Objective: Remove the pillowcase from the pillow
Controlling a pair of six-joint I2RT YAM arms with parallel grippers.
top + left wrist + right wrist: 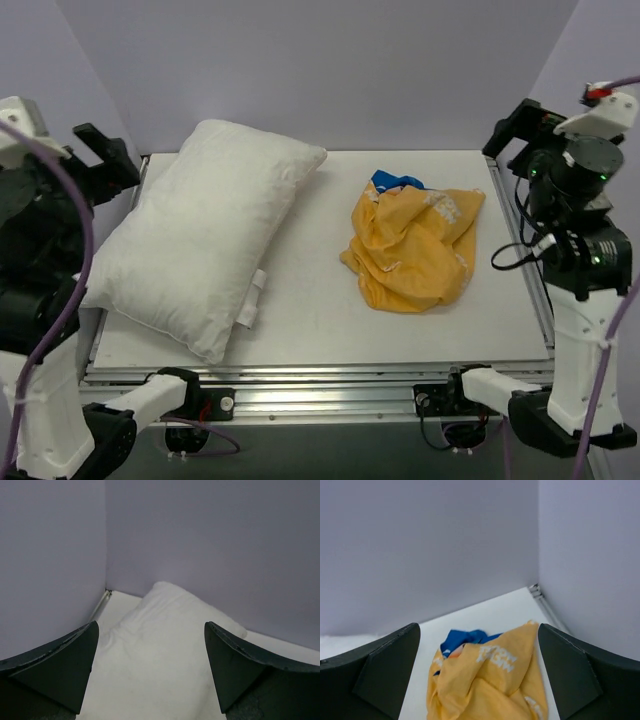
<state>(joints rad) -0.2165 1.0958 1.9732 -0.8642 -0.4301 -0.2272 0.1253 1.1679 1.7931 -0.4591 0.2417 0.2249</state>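
Observation:
The bare white pillow (pixel 205 235) lies slantwise on the left half of the table, with a small white tag (pixel 252 298) at its near right edge. The pillowcase (pixel 415 245) sits apart from it on the right half, a crumpled heap with the yellow-orange side out and a bit of blue at its far edge. My left gripper (pixel 105 152) is raised at the table's left edge, open and empty. In the left wrist view it (pixel 151 625) looks down on the pillow (pixel 165 650). My right gripper (pixel 520 125) hangs open at the right edge. Its wrist view (pixel 478 626) shows the pillowcase (pixel 490 680) below.
The white table (pixel 320 300) has metal rails along its near edge (pixel 320 375) and right edge (pixel 520 250). Grey walls close in the back and both sides. Both arm bases sit below the near edge.

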